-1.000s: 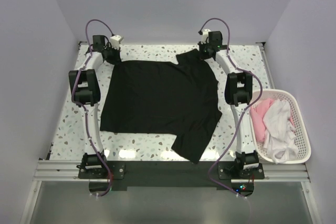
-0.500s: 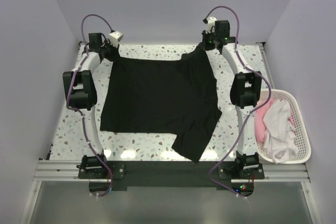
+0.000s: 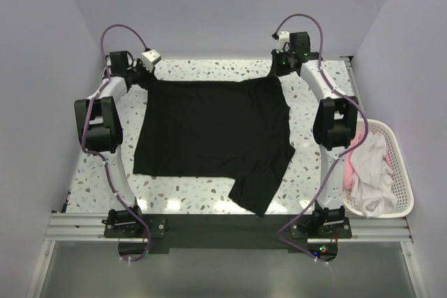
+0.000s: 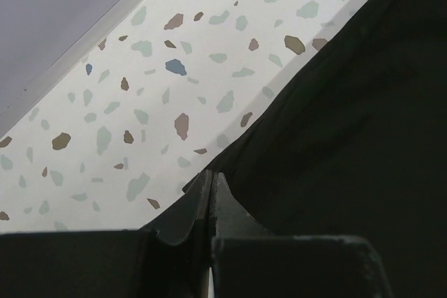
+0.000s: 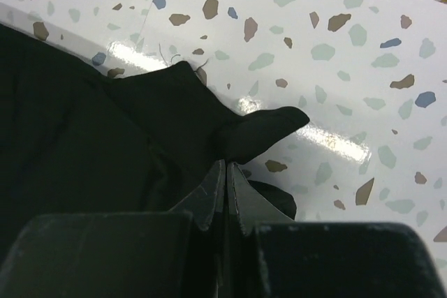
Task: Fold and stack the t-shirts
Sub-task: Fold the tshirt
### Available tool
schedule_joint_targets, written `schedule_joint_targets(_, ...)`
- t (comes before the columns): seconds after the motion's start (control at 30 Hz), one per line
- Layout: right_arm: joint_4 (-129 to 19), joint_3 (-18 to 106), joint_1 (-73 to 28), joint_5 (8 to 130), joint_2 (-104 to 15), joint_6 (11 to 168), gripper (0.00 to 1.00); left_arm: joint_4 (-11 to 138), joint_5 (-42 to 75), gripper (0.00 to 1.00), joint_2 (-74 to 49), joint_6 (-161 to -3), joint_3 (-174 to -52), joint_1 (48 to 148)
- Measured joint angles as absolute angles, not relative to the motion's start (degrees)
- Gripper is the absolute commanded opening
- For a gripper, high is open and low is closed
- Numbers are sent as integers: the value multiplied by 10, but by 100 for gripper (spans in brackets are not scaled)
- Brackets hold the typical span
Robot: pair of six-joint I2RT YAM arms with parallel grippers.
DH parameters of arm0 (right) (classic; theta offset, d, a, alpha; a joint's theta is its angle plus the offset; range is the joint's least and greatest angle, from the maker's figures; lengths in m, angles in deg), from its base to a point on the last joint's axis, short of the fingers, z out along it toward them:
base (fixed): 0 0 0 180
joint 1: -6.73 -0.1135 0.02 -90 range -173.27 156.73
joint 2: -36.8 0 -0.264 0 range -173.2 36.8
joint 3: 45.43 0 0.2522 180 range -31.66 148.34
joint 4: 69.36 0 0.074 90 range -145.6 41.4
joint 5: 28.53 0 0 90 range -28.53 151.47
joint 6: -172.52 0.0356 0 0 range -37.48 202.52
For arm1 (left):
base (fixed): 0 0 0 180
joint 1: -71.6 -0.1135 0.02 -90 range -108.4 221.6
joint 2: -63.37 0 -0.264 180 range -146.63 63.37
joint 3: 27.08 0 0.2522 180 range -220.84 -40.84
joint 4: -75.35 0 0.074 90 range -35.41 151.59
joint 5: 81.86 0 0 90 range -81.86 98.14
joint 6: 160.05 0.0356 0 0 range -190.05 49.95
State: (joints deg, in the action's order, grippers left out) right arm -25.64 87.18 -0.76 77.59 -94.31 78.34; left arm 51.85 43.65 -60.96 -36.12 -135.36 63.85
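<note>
Both arms have drawn back and apart, stretching the far edge of the soft black short-sleeved t-shirt (image 3: 209, 130) straight across the speckled terrazzo tabletop (image 3: 94, 162). The left end effector (image 4: 210, 181) and right end effector (image 5: 225, 171) each pinch a far corner. Keep the tension even and lift both together, so the fold lands square.

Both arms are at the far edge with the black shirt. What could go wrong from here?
The left gripper and right gripper each pinch only a thin far-edge bit of the black t-shirt; a pull might slip it free. Its near flap overhangs the table edge and may snag or bunch.
</note>
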Motion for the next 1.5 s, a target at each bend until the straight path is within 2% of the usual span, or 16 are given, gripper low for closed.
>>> schedule_joint_targets(0.43, -245, 771, -3, 791, -861, 765, 0, 534, 558, 0, -593, -310, -1316, 600)
schedule_joint_targets(0.9, -235, 641, -3, 809, -743, 753, 0, 519, 578, 0, -559, -230, -1267, 595)
schedule_joint_targets(1.5, -224, 521, -8, 820, -726, 719, 0, 361, 589, 0, -542, -14, -1241, 587)
